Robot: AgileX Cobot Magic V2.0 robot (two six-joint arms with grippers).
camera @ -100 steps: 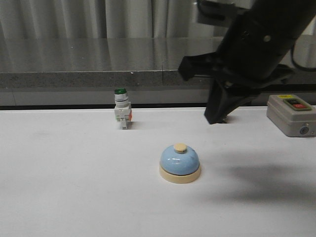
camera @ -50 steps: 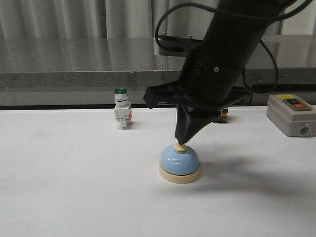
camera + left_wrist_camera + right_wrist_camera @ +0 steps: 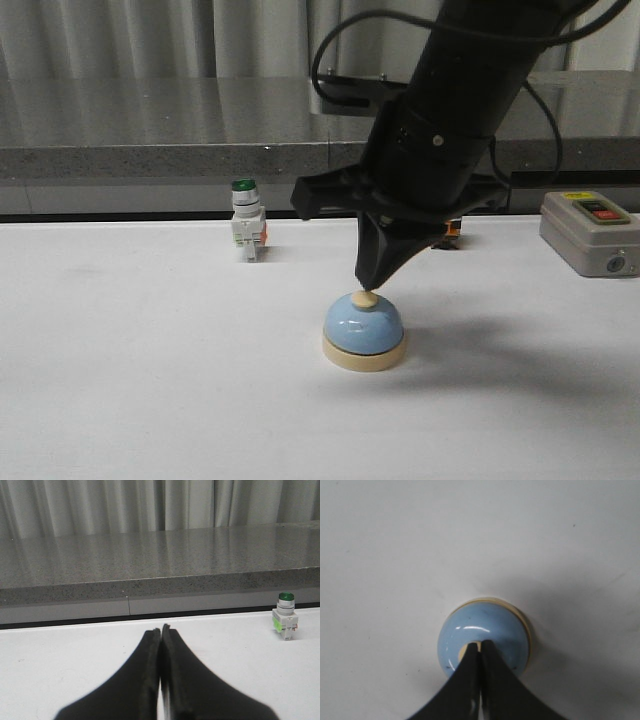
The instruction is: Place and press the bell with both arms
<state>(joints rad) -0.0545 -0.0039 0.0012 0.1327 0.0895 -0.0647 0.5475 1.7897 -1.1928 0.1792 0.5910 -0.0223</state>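
The right gripper is over the cream button of the bell, its fingers pressed together and the tips touching the button. The bell stands mid-table with open surface all around. The left gripper, also closed and empty, is cut off below.

The bell had a glossy pale-blue dome that caught highlights, on a duller cream base. The bench looked matt, smooth and white. Behind it ran a speckled, stone-like grey ledge with a polished, reflective top.
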